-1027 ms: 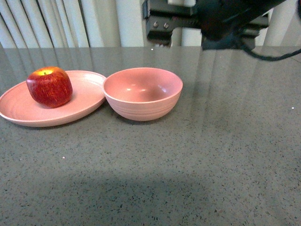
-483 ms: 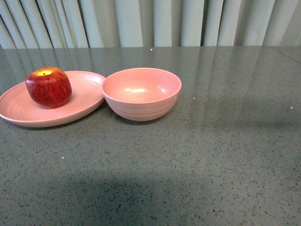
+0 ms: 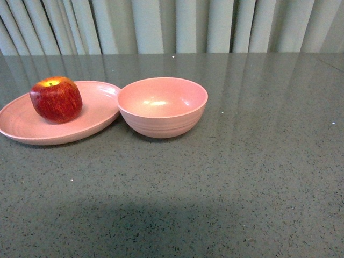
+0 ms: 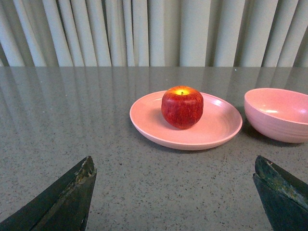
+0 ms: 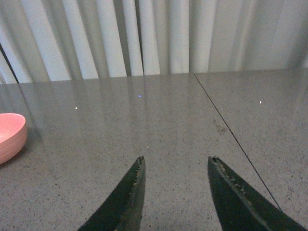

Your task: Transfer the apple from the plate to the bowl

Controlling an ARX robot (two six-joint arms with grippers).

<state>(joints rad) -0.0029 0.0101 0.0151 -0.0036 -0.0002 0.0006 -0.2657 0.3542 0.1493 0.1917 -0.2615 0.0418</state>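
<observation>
A dark red apple (image 3: 56, 99) with a yellow patch at its stem sits on the shallow pink plate (image 3: 21, 126) at the left of the grey table. The deep pink bowl (image 3: 162, 106) stands empty just right of the plate, touching its rim. No arm shows in the front view. In the left wrist view the apple (image 4: 182, 107) rests on the plate (image 4: 216, 130) with the bowl (image 4: 279, 115) beside it. My left gripper (image 4: 174, 166) is open wide and empty, well short of the plate. My right gripper (image 5: 176, 163) is open and empty over bare table, with the bowl's edge (image 5: 10, 134) far to one side.
The grey speckled table (image 3: 242, 177) stretches wide around the dishes. Pale pleated curtains (image 3: 177, 24) hang behind the far edge. A thin dark seam (image 5: 231, 132) crosses the tabletop in the right wrist view.
A dark arm part that hung at the top right of the front view a second ago has gone out of view. The apple, plate and bowl stay put.
</observation>
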